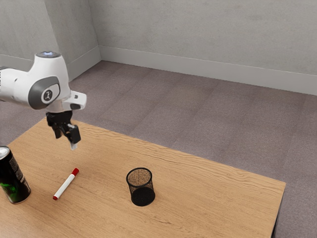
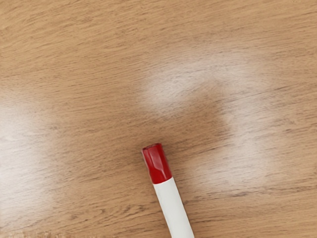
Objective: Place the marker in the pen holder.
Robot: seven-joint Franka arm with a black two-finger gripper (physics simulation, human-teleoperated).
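Note:
My gripper (image 1: 66,141) hangs above the table in the exterior view, its two fingers apart with nothing between them. Below it a white marker (image 1: 65,185) with a red cap and a red end lies flat on the wood, its capped end toward the table's far edge. The wrist view has the marker (image 2: 173,206) with its red cap and part of its white body. A black mesh pen holder (image 1: 141,192) stands upright, to the marker's right in the exterior view, and no marker is inside it.
A tall black and green can (image 1: 13,179) stands at the exterior view's left, beside the marker. The wooden table (image 1: 213,198) has its far edge running behind the pen holder down to a corner at the exterior view's right.

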